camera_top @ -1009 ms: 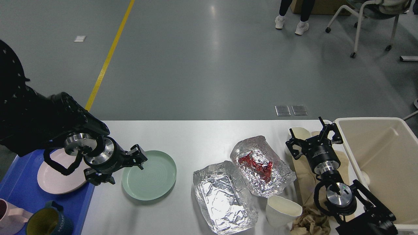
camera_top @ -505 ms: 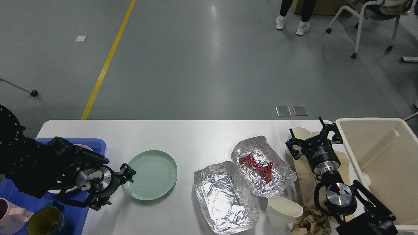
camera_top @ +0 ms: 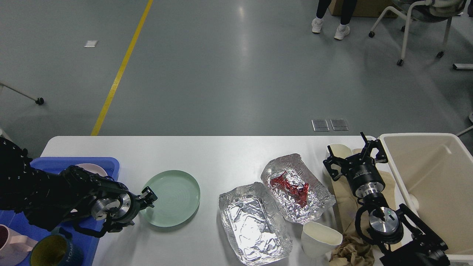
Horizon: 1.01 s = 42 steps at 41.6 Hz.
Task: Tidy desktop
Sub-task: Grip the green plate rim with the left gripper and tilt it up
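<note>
A: Desktop (camera_top: pixel 221 155), white, matte, rounded corners: item one. It runs under both grippers and carries everything listed below.

B: Left gripper (camera_top: pixel 146 199)?

A: Low over the desktop, at the near-left rim of the pale green plate (camera_top: pixel 170 197). Its fingers are dark and seen nearly end-on (whether they pinch the rim, I cannot tell). Behind its wrist: blue tray (camera_top: pixel 107 164), with a pink plate (camera_top: pixel 92 168) partly hidden by the arm, plus a yellow-lined mug (camera_top: pixel 51 251) and a pink mug (camera_top: pixel 11 247) at the near edge.

B: Right gripper (camera_top: pixel 354 153)?

A: Fingers spread apart, holding nothing, hovering over brown paper (camera_top: pixel 342 203). Just beyond its left finger, a cream cup (camera_top: pixel 338 150). To its right, the cream bin (camera_top: pixel 432 184). To its left, a foil tray with red wrapper inside (camera_top: pixel 295 188); nearer and further left, an empty foil tray (camera_top: pixel 253 223). Nearer than the gripper, a tipped cream cup (camera_top: pixel 319 238) touching crumpled brown paper (camera_top: pixel 351 253).
</note>
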Available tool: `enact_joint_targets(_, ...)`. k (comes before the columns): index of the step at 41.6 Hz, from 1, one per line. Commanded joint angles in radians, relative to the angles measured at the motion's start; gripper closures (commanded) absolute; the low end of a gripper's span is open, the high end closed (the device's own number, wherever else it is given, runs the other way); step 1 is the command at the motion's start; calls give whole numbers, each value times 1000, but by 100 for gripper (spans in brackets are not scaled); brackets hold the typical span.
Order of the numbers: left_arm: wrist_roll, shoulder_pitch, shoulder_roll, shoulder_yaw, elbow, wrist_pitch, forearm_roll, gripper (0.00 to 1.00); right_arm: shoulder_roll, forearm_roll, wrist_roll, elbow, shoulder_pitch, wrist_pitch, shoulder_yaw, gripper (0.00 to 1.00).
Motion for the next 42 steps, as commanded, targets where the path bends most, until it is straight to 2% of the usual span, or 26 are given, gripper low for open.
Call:
enact_joint_targets(1,1,0,1,-15,9,-3,28,49,-1,0,0,0,0,0,-1,0)
enact_joint_targets(6,4,0,3,-26,15,-11,28,58,1,0,0,0,0,0,0,0)
enact_joint_targets(11,4,2,3,-26,18,-57,28,70,-1,0,0,0,0,0,0,0)
enact_joint_targets(15,4,2,3,-26,20,-74,28,74,1,0,0,0,0,-1,0,0)
enact_joint_targets(23,15,16,1,-26,46,-75,30,76,1,0,0,0,0,-1,0,0)
enact_joint_targets(29,15,19,3,-26,47,-77,30,84,-1,0,0,0,0,0,0,0)
enact_joint_targets(34,17,19,3,-27,47,-101,30,100,1,0,0,0,0,0,0,0)
enact_joint_targets(42,18,10,1,-29,51,-120,30,100,1,0,0,0,0,-1,-1,0)
